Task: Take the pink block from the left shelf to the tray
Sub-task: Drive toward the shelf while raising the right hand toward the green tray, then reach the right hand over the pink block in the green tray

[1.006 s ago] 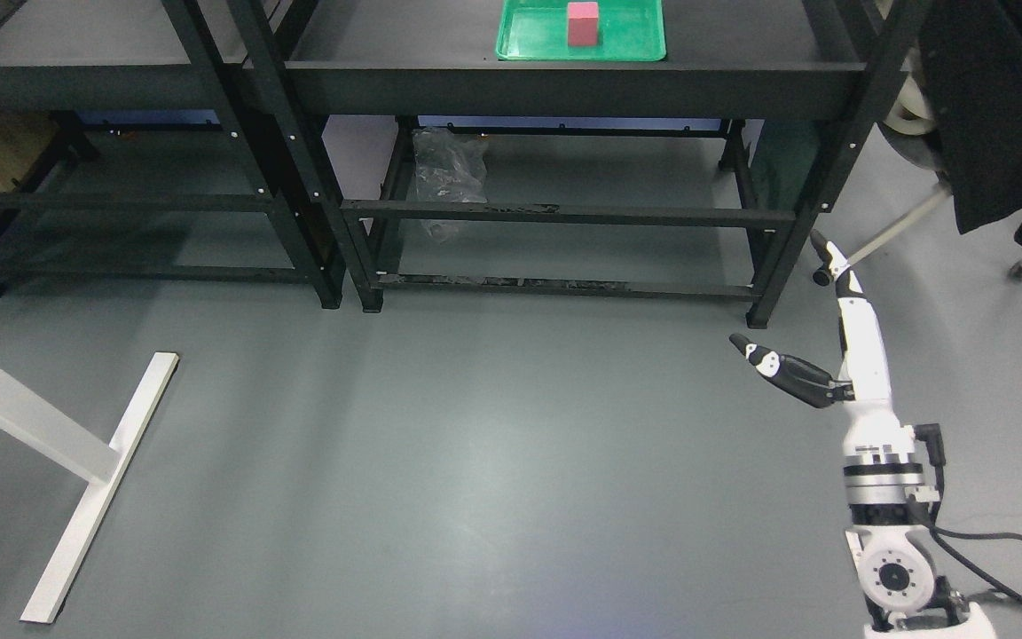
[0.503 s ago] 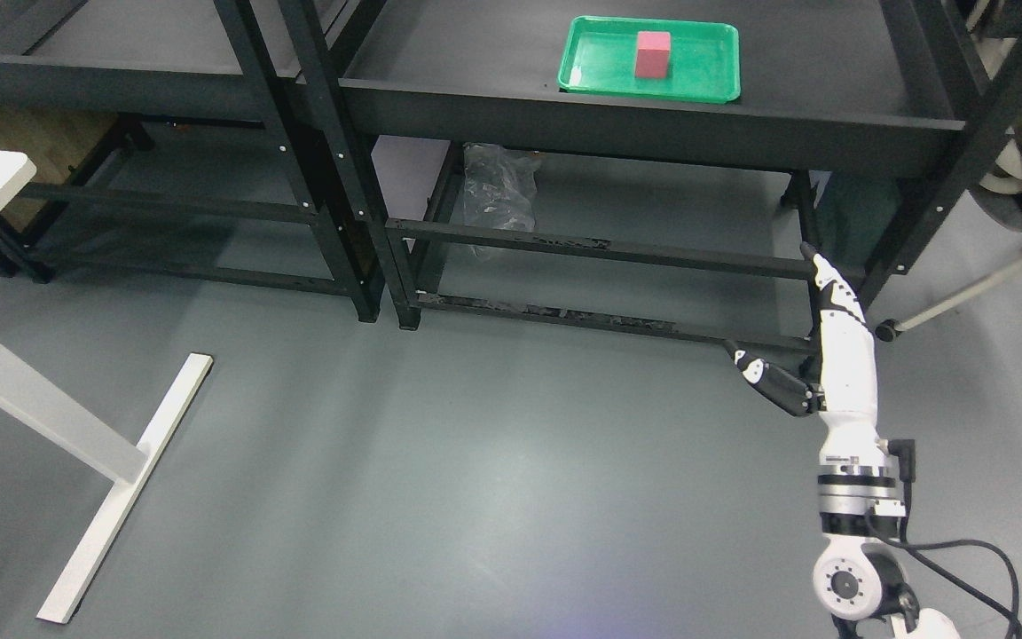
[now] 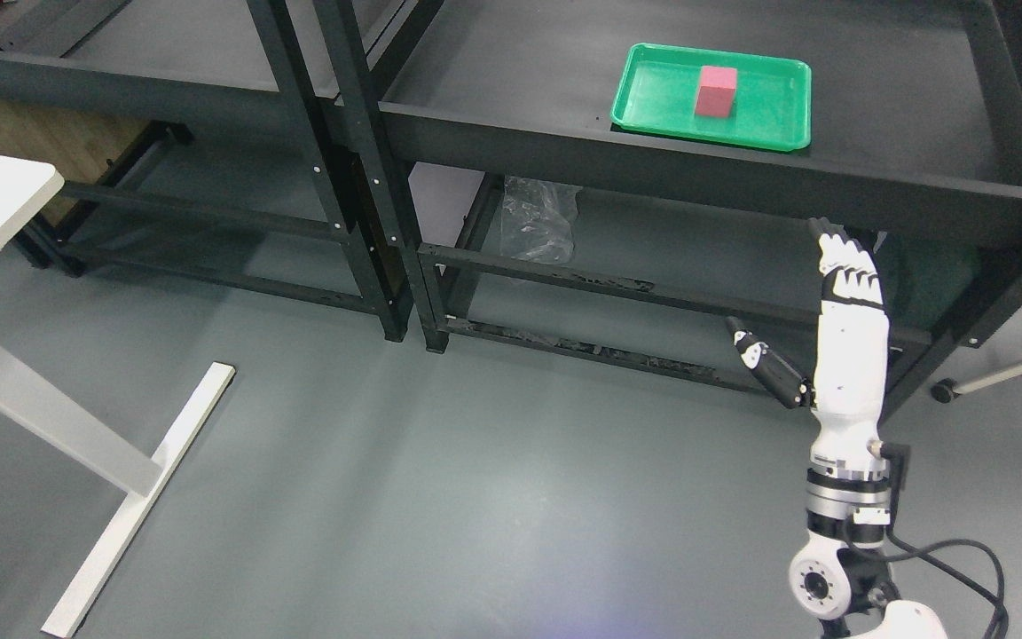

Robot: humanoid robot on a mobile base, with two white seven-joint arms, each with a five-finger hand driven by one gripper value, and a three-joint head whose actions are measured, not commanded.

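Seeing the pink block [image 3: 715, 90] already upright in the green tray [image 3: 653, 102], we judge it was there from the start; our empty right robot hand [image 3: 830, 328], fingers apart, points up at three o'clock, still rising toward the shelf.

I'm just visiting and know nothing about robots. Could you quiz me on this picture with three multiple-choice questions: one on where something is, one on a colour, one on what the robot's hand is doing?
1. Where is the pink block?
A. On the floor
B. In the tray
C. On the white table

2. What colour is the tray?
A. Green
B. Blue
C. Black

3. How is the right hand?
A. Gripping the block
B. Closed in a fist
C. Open, holding nothing

Answers: 1 B, the block stands inside the tray on the right-hand shelf. 2 A, its rim is bright green. 3 C, fingers are extended and the thumb spread, below the shelf edge.
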